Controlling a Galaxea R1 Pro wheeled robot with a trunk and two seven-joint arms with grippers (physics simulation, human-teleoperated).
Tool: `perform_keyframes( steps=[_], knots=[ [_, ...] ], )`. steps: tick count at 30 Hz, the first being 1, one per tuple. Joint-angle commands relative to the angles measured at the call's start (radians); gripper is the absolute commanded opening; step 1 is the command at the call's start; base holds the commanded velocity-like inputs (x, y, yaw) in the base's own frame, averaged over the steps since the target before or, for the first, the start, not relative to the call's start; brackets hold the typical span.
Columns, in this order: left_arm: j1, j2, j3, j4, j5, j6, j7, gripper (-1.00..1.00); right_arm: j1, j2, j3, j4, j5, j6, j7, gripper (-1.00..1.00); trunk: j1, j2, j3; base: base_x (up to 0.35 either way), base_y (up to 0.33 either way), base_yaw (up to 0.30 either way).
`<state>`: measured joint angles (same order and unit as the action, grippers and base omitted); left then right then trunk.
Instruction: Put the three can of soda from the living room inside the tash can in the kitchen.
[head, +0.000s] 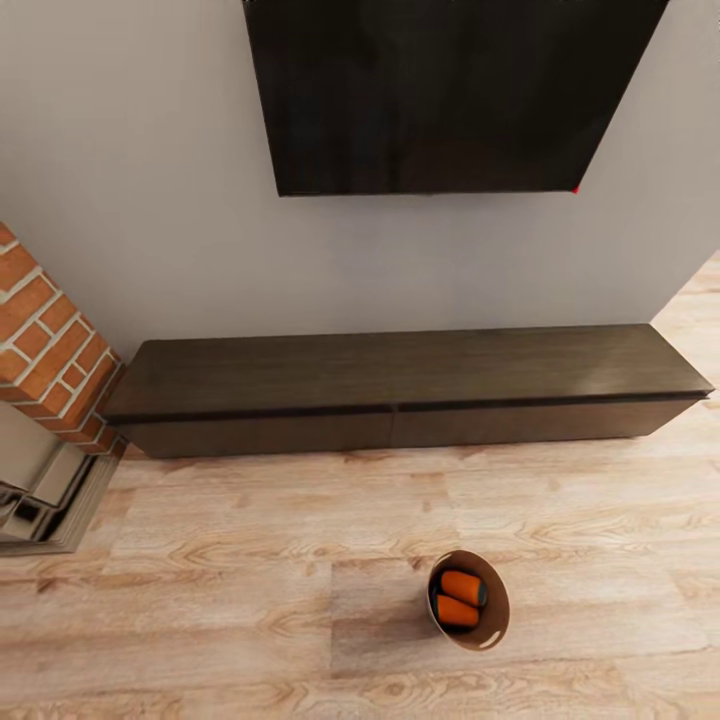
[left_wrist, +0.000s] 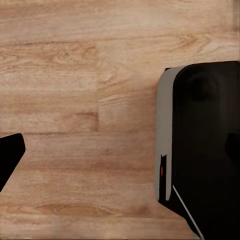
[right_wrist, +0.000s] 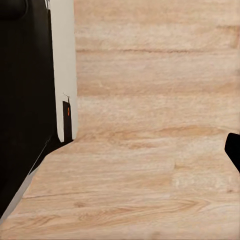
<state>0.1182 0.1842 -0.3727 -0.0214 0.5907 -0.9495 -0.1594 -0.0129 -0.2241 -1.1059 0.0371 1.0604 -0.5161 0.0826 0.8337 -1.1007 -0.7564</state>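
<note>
The low TV cabinet (head: 400, 385) stands against the wall (head: 130, 200), running across the room. Above the cabinet, the TV (head: 440, 90) hangs on the wall. At the cabinet's left end rises the brick column (head: 50, 340), with the fireplace (head: 45, 490) just before it. On the floor (head: 200, 600) in front of the cabinet, toward its right half and well apart from it, sits the tash can (head: 490, 628). Two soda cans (head: 462, 598) lie inside it, side by side and touching.

A black TV (head: 440, 90) hangs on the grey wall (head: 150, 200) above a long dark cabinet (head: 400, 385); brick column (head: 45, 330) beside it, wood floor (head: 200, 560) below
</note>
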Motion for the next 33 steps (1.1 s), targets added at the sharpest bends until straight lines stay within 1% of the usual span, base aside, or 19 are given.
perform_keyframes(
  steps=[1, 7, 11, 22, 28, 33],
  knots=[
    [0.000, -0.001, 0.000, 0.001, 0.000, 0.007, 0.000, 1.00, 0.000, 0.001, 0.000, 0.000, 0.000, 0.004, -0.001, 1.00, -0.004, 0.007, 0.003, 0.000, 0.000, 0.000],
    [0.001, -0.006, 0.000, 0.004, -0.001, 0.084, 0.001, 1.00, 0.001, 0.004, 0.000, 0.001, 0.000, 0.049, -0.005, 1.00, -0.027, 0.049, 0.022, 0.000, 0.000, 0.000],
    [0.001, -0.011, 0.001, 0.004, -0.002, 0.102, 0.001, 1.00, 0.001, 0.004, -0.001, 0.001, 0.000, 0.058, -0.005, 1.00, -0.042, 0.077, 0.035, 0.000, 0.000, 0.000],
    [0.001, -0.022, 0.000, 0.004, -0.002, 0.110, 0.001, 1.00, 0.002, 0.005, 0.000, 0.001, 0.000, 0.062, -0.005, 1.00, -0.084, 0.154, 0.069, 0.000, 0.000, 0.000],
    [0.002, -0.023, 0.000, 0.004, -0.002, 0.110, 0.001, 1.00, 0.005, 0.014, 0.000, 0.001, 0.000, 0.062, -0.005, 1.00, -0.107, 0.196, 0.088, 0.000, 0.000, 0.000],
    [0.002, -0.026, 0.000, 0.004, -0.002, 0.116, 0.002, 1.00, 0.006, 0.015, 0.000, 0.001, 0.000, 0.063, -0.006, 1.00, -0.127, 0.231, 0.104, 0.000, 0.000, 0.000]
  ],
)
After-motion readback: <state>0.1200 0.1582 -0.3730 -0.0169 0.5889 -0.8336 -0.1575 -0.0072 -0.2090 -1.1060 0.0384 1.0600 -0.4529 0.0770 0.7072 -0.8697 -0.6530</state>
